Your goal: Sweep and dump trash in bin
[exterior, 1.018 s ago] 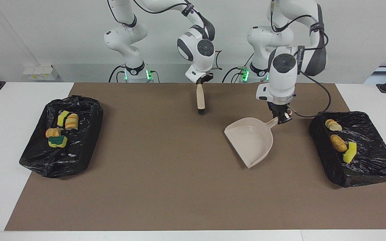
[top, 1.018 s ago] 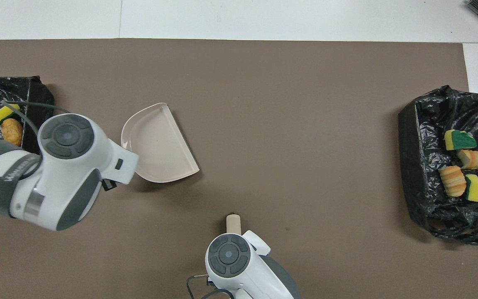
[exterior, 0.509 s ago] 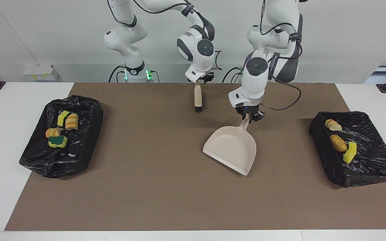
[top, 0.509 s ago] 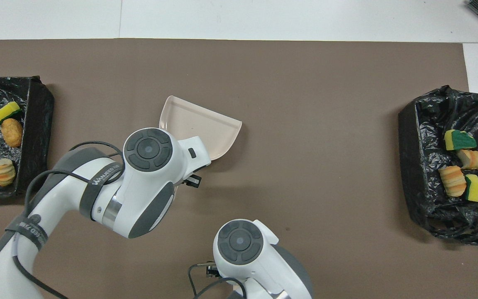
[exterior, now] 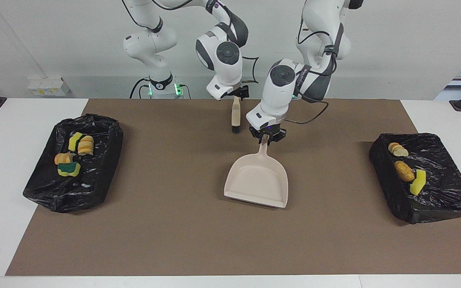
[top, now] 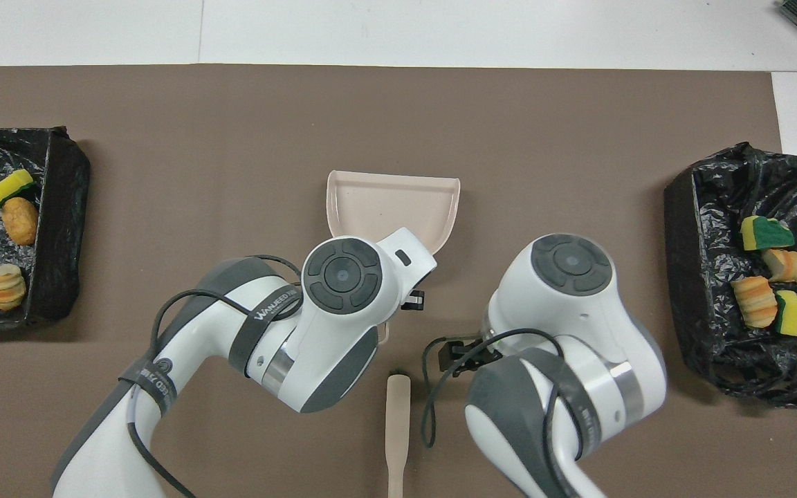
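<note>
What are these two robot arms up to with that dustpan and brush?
It is a clean-up job. The left tool grips the dustpan by its handle, the pan at mid-mat. The brush lies nearer the robots, with the right tool up in the air to the right of it. The trash pieces in view all sit in the black-lined bins at the table's two ends.

White arms (exterior: 278,92), grey joints, black cables

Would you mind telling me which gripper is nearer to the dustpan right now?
Left. The left gripper is shut on the dustpan at its handle. The right gripper is clear of it, up in the air to the right of the brush.
</note>
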Tool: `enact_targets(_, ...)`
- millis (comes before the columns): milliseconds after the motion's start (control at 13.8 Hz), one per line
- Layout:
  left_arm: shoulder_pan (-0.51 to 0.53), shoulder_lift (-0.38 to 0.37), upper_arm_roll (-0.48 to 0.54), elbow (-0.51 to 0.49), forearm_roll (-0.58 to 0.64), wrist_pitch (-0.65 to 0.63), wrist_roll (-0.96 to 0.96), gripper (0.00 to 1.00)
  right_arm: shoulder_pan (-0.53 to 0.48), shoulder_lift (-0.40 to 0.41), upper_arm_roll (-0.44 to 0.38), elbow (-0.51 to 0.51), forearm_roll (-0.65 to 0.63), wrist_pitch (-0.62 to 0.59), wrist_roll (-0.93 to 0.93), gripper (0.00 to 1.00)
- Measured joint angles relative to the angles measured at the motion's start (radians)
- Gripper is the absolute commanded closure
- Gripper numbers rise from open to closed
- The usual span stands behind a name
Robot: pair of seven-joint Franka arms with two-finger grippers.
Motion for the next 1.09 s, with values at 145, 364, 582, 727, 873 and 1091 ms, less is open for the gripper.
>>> enact_targets(145,-0.021,0.044,0.001,0.038,0.0,0.002,-0.047,1.0,-0.093,0.019,-0.001,0.006,-0.044,0.007,-0.132,0.0)
enact_targets(364,-0.048,0.099,0.001,0.056,0.0,0.005,-0.065,0.7,-0.209,0.042,-0.002,0.051,-0.112,0.009,-0.302,0.0)
enact_targets(582,-0.049,0.102,0.011,0.076,0.0,0.005,-0.069,0.0,-0.313,0.079,-0.002,0.14,-0.16,0.007,-0.466,0.0)
enact_targets(727,-0.045,0.095,0.026,0.085,0.0,0.003,-0.069,0.0,-0.384,0.108,-0.003,0.207,-0.196,0.003,-0.547,0.0)
enact_targets(873,-0.024,0.072,0.039,0.083,0.0,-0.014,-0.068,0.0,-0.439,0.123,-0.004,0.261,-0.237,0.001,-0.581,0.0)
enact_targets(1091,0.047,0.011,0.047,0.051,0.001,-0.093,-0.065,0.0,-0.462,0.116,-0.005,0.346,-0.301,-0.029,-0.583,0.0)
